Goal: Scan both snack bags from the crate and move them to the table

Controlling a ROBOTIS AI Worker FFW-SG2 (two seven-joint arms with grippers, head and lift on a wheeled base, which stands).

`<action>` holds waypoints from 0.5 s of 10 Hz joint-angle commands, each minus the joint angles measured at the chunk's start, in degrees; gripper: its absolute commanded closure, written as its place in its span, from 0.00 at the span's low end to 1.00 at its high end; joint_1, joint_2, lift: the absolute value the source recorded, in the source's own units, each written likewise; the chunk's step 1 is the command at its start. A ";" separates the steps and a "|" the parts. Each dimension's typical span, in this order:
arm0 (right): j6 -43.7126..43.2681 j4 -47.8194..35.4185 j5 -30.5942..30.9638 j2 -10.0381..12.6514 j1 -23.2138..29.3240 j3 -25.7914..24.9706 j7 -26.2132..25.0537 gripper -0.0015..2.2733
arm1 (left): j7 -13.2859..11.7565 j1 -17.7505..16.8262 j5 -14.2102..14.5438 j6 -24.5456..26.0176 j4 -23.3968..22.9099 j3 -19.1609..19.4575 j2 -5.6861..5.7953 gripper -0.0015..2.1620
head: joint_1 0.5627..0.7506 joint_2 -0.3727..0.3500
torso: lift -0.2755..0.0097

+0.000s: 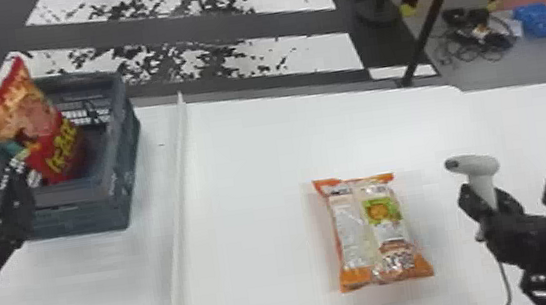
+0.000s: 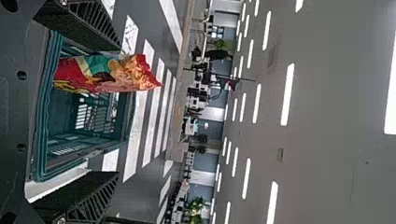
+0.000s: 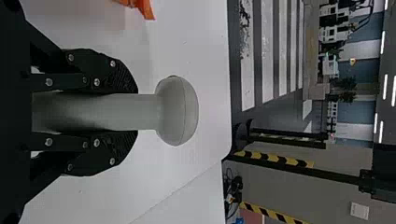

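Observation:
In the head view my left gripper [image 1: 20,175] is at the near side of the crate [image 1: 115,185], beside a red snack bag [image 1: 47,129] that stands tilted up out of it. The left wrist view has my left gripper [image 2: 93,112] with fingers wide apart, the red bag [image 2: 102,74] nearer one finger, and the crate [image 2: 42,140] beyond. An orange snack bag [image 1: 378,231] lies flat on the table [image 1: 249,168]. My right gripper [image 1: 491,206] is shut on the scanner's handle, the scanner [image 1: 478,165] held upright; the right wrist view shows my right gripper [image 3: 93,112] clasping the scanner [image 3: 175,111].
A raised white strip [image 1: 179,217] runs along the table between the crate and the orange bag. The scanner's cable [image 1: 504,280] hangs below my right gripper. Beyond the table's far edge are a dark pole [image 1: 434,7] and cables on the floor.

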 commanded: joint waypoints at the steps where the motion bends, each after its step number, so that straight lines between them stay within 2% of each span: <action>1: 4.04 -5.25 0.43 1.48 0.23 2.56 -0.16 0.99 | 0.00 0.53 -0.10 0.01 -0.83 -0.16 0.00 0.02 | 0.70 0.43 | 0.66; 2: 5.27 -7.01 1.05 2.71 0.23 4.31 -0.52 0.99 | 0.00 0.97 -0.10 0.01 -1.27 0.01 0.00 0.02 | 0.70 0.47 | 0.66; 5: 8.96 -10.00 3.42 4.03 1.28 10.11 -1.75 0.99 | 0.00 1.76 -0.28 0.01 -2.06 0.19 0.09 0.02 | 0.70 0.59 | 0.66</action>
